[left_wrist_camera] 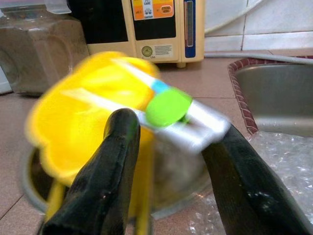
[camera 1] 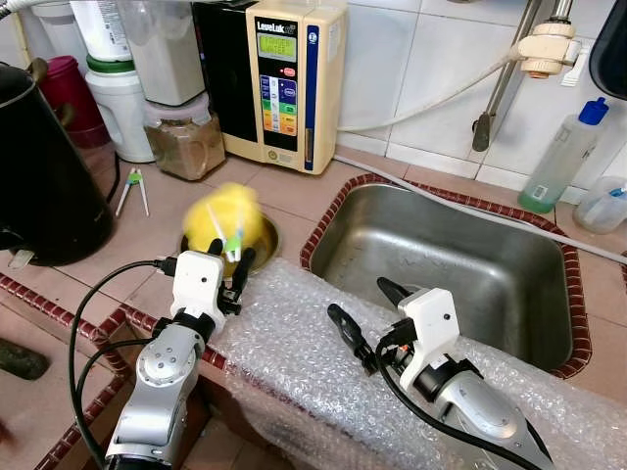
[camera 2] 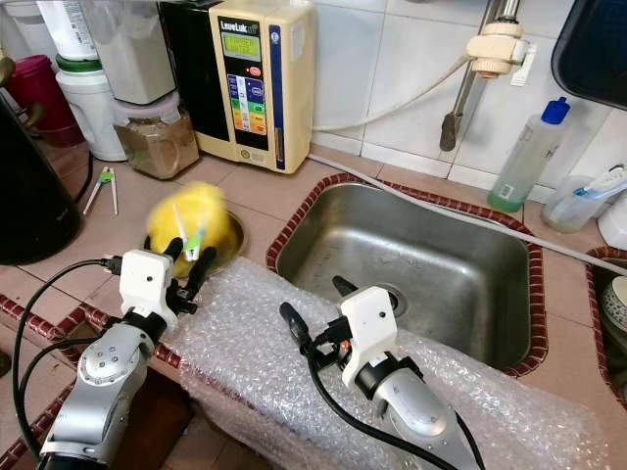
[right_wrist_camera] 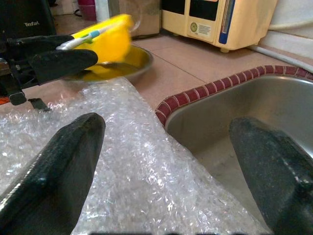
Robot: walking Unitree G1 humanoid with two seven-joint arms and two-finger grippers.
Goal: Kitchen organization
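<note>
- Left gripper (camera 1: pixel 228 257) is at the counter's front edge, its black fingers (left_wrist_camera: pixel 105 166) pinching white chopsticks joined by a green hinge, with a yellow thing beyond them.
- The yellow thing is smeared with blur, so its exact shape can't be made out; it sits just over a shallow metal dish (right_wrist_camera: pixel 128 59) set in the tan tile.
- Right gripper (camera 1: pixel 364 310) hovers over the bubble wrap (camera 1: pixel 294 352), fingers spread wide, holding nothing.
- That crinkly clear wrap drapes over the counter's front edge and the near rim of the steel sink (camera 1: pixel 460 259), which is edged in dark red tile.
- Behind: a cream water ioniser (camera 1: pixel 284 78) against the white wall tiles, a jar of brown powder (camera 1: pixel 184 137) beside it, a black kettle (camera 1: pixel 39 166) cut off at far left.
- A white hose (camera 1: pixel 460 201) runs across the counter behind the sink; a green-tinted bottle with a blue cap (camera 1: pixel 561 155) stands at right.
</note>
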